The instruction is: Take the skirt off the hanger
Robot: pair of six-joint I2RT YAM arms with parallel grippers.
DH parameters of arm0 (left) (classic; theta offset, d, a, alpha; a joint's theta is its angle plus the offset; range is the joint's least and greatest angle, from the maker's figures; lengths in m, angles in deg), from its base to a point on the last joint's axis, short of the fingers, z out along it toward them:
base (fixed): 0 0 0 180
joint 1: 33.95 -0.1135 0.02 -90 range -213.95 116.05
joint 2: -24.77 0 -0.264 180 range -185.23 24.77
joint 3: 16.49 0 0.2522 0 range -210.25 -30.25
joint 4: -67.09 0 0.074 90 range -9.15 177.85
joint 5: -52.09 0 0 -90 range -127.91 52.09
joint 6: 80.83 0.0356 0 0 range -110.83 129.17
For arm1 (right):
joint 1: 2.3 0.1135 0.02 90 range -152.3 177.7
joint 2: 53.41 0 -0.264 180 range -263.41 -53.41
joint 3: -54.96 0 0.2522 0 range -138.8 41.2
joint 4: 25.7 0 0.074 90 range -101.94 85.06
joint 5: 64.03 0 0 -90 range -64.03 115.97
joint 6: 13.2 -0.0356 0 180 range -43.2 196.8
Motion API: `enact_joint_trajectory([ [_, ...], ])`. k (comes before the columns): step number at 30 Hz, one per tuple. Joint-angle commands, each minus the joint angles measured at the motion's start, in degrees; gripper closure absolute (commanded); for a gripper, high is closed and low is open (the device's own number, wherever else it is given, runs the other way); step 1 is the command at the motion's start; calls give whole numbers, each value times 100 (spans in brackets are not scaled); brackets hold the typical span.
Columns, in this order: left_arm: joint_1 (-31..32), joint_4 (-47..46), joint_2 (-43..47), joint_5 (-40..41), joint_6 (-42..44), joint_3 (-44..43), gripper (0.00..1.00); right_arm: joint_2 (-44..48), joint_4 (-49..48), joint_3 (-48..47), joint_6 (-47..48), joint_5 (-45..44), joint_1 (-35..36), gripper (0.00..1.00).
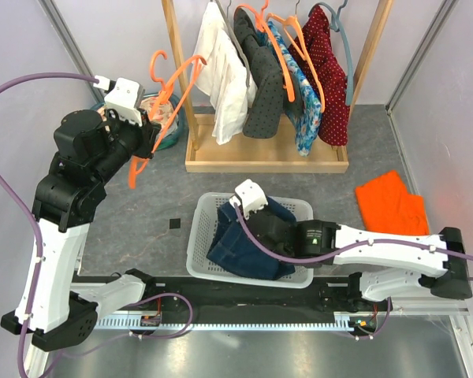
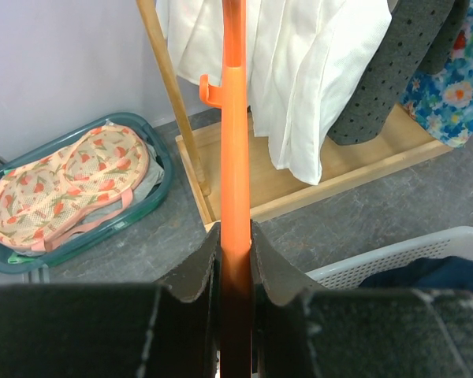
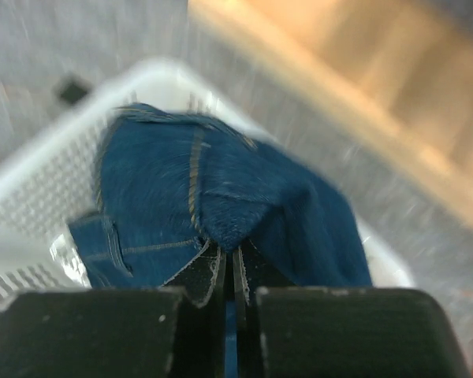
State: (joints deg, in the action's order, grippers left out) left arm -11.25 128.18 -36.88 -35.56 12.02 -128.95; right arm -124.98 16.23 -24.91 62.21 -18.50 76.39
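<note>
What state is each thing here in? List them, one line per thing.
Left pincer: shut on the orange hanger.
Orange hanger: bare, held off the rack.
Right pincer: shut on the blue skirt.
Blue skirt: bunched in the white basket.
Orange cloth: lying on the table.

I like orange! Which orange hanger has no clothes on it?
The orange hanger in the left pincer, off the rack; the others there carry clothes.

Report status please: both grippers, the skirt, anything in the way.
Left gripper shut on orange hanger, hanger bare. Right gripper shut on denim skirt, in white basket. No obstruction seen.
</note>
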Motion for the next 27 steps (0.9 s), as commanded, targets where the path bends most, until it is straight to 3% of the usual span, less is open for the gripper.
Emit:
enact_joint_trajectory([
  [1, 6, -400, 65, -138, -30, -80, 98, 108, -241, 563, -948, 1062, -415, 100],
  [9, 7, -435, 30, -138, 5, -88, 98, -444, -584, 1451, -1810, 2713, -1812, 100],
  [16, 7, -488, -154, 11, -48, -80, 98, -1858, -1119, 1680, -2153, 3645, -2209, 100],
  [21, 6, -620, -269, 99, -30, -123, 98, -2326, -1374, 1671, -2207, 3858, -2613, 100],
  [27, -2, -673, -734, 414, -135, -518, 98, -2361, -1244, 1566, -1794, 3244, -3105, 100],
])
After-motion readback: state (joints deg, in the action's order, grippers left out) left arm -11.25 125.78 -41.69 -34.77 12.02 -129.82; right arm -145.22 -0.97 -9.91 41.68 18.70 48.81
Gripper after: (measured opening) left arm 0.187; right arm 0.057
